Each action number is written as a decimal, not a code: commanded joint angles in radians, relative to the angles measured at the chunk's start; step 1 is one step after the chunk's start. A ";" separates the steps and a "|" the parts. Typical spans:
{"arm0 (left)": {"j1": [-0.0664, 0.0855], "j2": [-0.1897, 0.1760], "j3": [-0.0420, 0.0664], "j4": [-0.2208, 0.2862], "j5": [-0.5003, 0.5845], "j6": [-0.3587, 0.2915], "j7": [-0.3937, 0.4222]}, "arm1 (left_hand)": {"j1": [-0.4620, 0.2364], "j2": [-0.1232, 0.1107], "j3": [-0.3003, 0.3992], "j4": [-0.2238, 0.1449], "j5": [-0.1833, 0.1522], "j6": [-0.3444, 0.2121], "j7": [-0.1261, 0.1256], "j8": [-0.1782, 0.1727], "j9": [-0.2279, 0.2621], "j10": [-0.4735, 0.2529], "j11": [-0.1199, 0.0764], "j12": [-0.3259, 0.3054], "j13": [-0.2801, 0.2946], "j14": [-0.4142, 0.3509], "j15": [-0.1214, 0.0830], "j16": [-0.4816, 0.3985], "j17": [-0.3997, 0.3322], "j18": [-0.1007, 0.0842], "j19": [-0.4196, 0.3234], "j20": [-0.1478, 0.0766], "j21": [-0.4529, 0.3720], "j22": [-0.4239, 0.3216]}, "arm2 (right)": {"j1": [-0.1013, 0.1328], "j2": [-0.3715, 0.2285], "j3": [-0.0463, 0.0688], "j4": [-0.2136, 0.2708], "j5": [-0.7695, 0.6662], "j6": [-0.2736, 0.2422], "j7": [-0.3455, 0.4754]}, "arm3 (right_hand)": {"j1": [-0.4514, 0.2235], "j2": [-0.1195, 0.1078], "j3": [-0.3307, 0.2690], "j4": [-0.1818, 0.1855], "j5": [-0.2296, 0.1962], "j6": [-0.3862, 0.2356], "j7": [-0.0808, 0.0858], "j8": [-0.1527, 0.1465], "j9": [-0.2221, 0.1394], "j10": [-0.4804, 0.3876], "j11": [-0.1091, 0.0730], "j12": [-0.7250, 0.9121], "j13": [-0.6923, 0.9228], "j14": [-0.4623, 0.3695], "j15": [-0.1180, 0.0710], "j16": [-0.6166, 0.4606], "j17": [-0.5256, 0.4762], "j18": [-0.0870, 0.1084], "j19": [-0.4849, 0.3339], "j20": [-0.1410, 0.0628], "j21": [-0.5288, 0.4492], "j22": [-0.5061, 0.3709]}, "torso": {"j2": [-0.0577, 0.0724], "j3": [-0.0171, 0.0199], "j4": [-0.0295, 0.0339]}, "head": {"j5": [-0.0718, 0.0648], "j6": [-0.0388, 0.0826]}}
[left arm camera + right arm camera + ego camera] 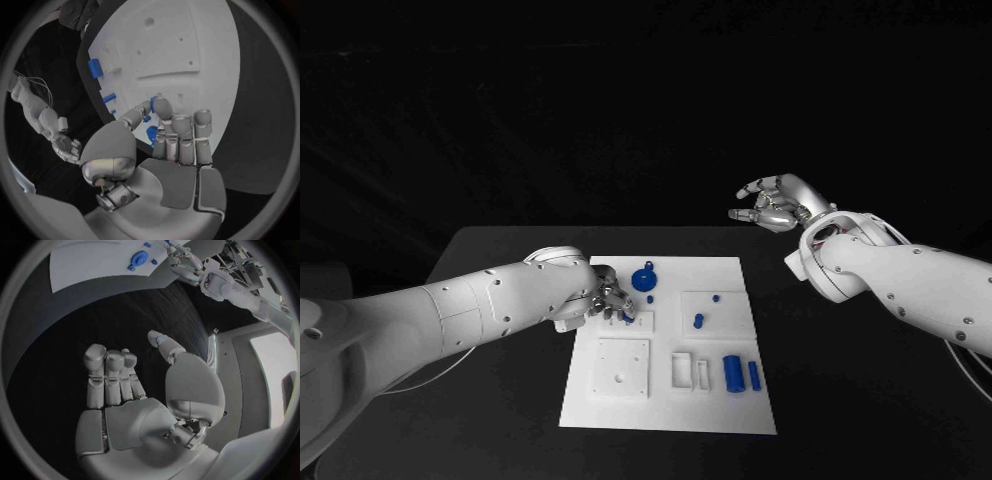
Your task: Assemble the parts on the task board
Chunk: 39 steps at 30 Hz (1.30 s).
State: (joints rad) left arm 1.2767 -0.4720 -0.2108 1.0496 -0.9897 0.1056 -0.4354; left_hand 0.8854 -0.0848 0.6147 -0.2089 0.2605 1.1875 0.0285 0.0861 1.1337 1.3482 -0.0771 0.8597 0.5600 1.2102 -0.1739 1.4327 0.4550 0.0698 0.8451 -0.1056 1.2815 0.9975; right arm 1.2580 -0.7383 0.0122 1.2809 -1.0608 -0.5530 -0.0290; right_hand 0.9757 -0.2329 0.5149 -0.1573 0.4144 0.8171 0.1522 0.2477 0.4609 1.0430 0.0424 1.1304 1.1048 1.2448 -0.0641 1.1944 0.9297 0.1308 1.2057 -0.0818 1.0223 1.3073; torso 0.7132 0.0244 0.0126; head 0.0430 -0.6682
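The left robot hand (606,303) pinches a small blue part (627,319) at the task board (668,400)'s 10 o'clock area, beside the blue knob (645,279), while the right robot hand (772,203) hovers empty, fingers loosely apart, well off at 2 o'clock.

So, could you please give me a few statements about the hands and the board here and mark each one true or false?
1. The left hand is down at the white board, fingers on a small blue part. True.
2. The right hand holds a blue part. False: it holds nothing, raised clear of the board.
3. Two blue cylinders lie side by side on the board. True.
4. The round blue knob lies off the board. False: it is on the board.
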 commanded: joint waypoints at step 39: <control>-0.004 -0.021 -0.003 0.040 -0.005 -0.114 0.017 | 0.010 0.066 0.022 -0.077 0.279 0.110 -0.039 0.075 0.013 0.069 -0.039 0.057 0.097 0.050 -0.043 0.087 0.050 0.020 0.048 -0.150 0.003 0.024 | 0.000 0.000 0.000 0.001 -0.007 0.011 0.008 | -0.005 0.007 -0.006 0.001 0.004 0.005 0.005 0.002 -0.002 -0.009 0.001 0.008 -0.003 0.006 -0.004 -0.006 0.000 0.131 0.004 -0.003 -0.006 0.002 | 0.000 0.0001 0.0006 | 0.006 -0.001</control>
State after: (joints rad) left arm 1.2728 -0.4939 -0.2136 1.0851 -0.9715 0.0272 -0.4236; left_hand 0.8609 -0.0602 0.5887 -0.2351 0.4114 1.2341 0.0132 0.1569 1.1458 1.4161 -0.1047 0.9131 0.6559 1.2351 -0.1838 1.5141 0.5043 0.0698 0.8867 -0.1179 1.2815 1.0206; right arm 1.2580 -0.7378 0.0122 1.2802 -1.0609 -0.5525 -0.0288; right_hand 0.9757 -0.2330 0.5149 -0.1573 0.4144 0.8171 0.1522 0.2477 0.4610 1.0421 0.0416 1.1343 1.1029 1.2446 -0.0639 1.1944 0.9296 0.1308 1.2055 -0.0816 1.0223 1.3079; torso 0.7130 0.0243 0.0132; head 0.0481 -0.6696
